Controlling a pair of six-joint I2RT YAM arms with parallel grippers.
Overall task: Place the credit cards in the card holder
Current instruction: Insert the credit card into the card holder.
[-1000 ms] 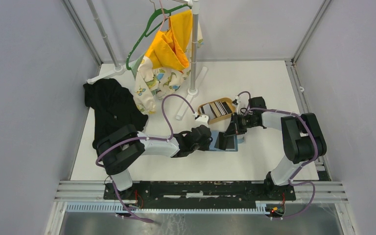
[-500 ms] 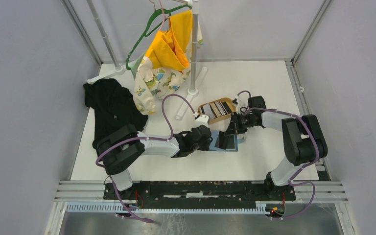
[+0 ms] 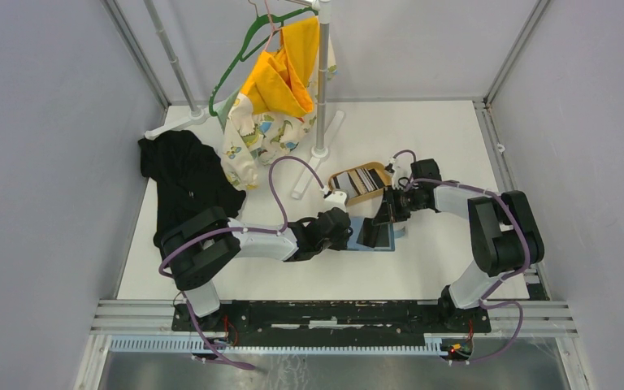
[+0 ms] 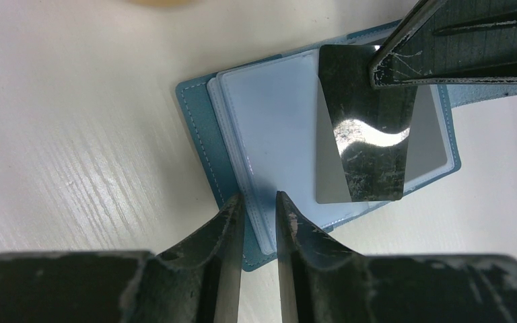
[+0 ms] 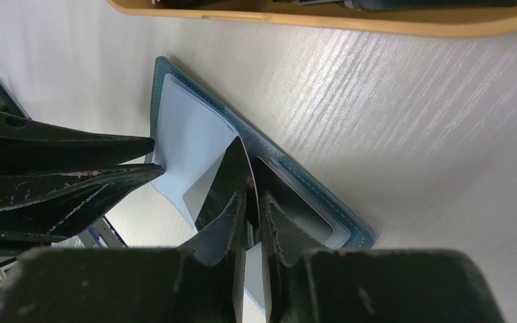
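card holder (image 4: 269,134): open flat on white table (image 3: 422,138) between arms; teal cover, pale blue pockets.
dark card (image 4: 363,148): glossy, scuffed, tilted, lower end at holder's pocket.
left gripper (image 4: 259,212): narrow, pinching holder's inner leaf.
right gripper (image 5: 252,208): narrow, clamped on dark card.
credit cards (image 3: 364,179): striped row in wooden tray (image 5: 309,21), just beyond holder.

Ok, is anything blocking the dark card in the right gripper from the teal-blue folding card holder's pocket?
Nothing visible does. The right gripper holds the dark glossy card over the open teal-blue card holder; the left gripper pinches its light-blue leaves at the edge, off the card's path.
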